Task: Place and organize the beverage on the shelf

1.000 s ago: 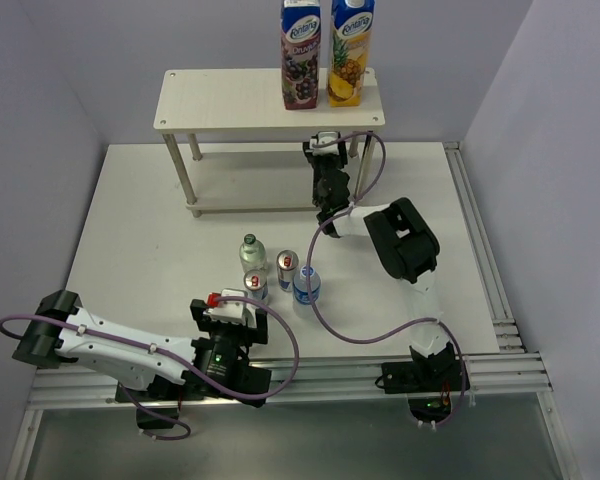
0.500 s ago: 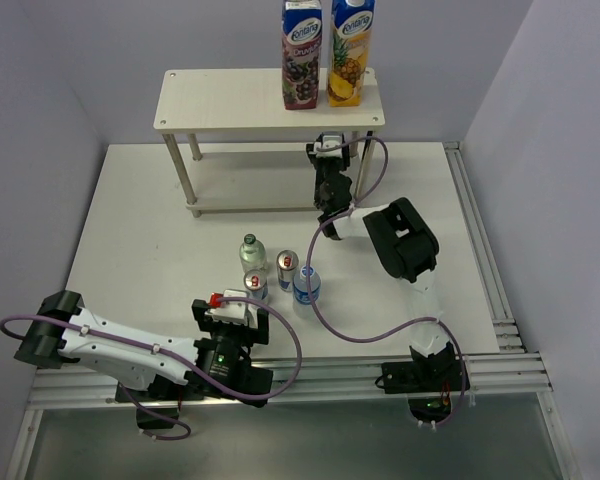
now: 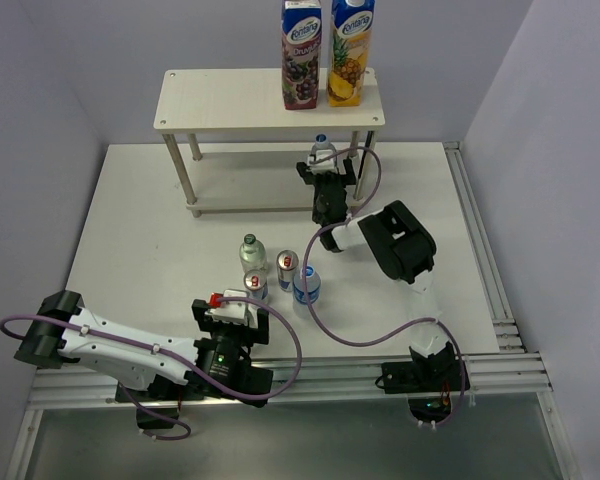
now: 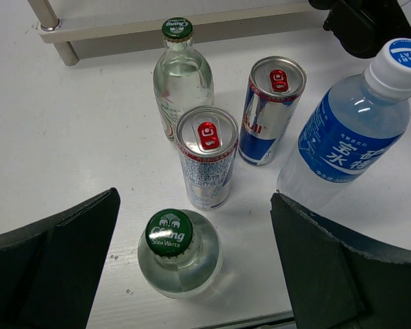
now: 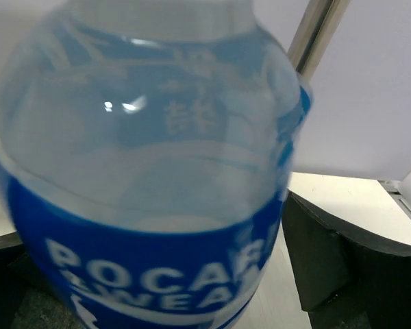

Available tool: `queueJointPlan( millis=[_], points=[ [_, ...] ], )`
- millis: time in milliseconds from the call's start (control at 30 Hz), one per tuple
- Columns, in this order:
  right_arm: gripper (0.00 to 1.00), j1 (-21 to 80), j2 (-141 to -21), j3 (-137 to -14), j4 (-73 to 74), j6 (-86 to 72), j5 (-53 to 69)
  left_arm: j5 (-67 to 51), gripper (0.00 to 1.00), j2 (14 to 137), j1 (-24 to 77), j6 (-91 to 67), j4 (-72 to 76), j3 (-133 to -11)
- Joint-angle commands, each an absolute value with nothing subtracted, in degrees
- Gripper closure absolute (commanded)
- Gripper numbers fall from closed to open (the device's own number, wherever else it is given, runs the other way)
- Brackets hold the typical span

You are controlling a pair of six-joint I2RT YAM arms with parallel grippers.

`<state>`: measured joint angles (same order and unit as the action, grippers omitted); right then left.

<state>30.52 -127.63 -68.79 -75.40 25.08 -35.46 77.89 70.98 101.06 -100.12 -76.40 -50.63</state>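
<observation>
Five of the six drinks stand clustered on the white surface (image 3: 140, 230), between its middle and its near edge. There is a near green-capped clear glass bottle (image 4: 180, 253) whose cap reads "Chang Soda Water", and a far green-capped glass bottle (image 4: 183, 72). With them are a near silver-blue-red can (image 4: 207, 164), a far can (image 4: 270, 106), and a blue-labelled plastic water bottle (image 4: 346, 137) with "Pocari" on its cap above Chinese characters.

The left tool (image 4: 198, 264) hovers over them, released and empty, and we judge it poised for a pick.

The sixth drink, a shelved water bottle (image 5: 151, 171) partly reading "Pocari Sweat", stands upright on the lower tier at the right end of the pale two-tier wooden shelf (image 3: 230, 100) by the far edge. The right tool (image 3: 326, 170) flanks it with its fingers spread, released.

Two tall juice cartons (image 3: 301, 55), apparently "Fontana", fill the top tier's right end, which is likely why this drink sits below.
</observation>
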Motion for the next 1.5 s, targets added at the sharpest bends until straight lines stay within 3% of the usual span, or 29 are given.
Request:
queueJointPlan(
  millis=[0,1067,1467],
  points=[
    [0.0,31.11,-126.04,-67.77,-101.07,25.75,-37.79,79.45,0.01,71.1,100.9,-99.67,-78.49,-52.56],
    [0.0,38.93,-106.79,-50.02,-101.16,26.98,-42.63,79.54,0.01,71.28,100.9,-99.76,-78.57,-52.65],
    [0.0,49.3,-89.4,-41.23,-101.16,38.66,-47.99,79.45,0.01,71.37,100.81,-99.84,-78.49,-52.56]
  ],
)
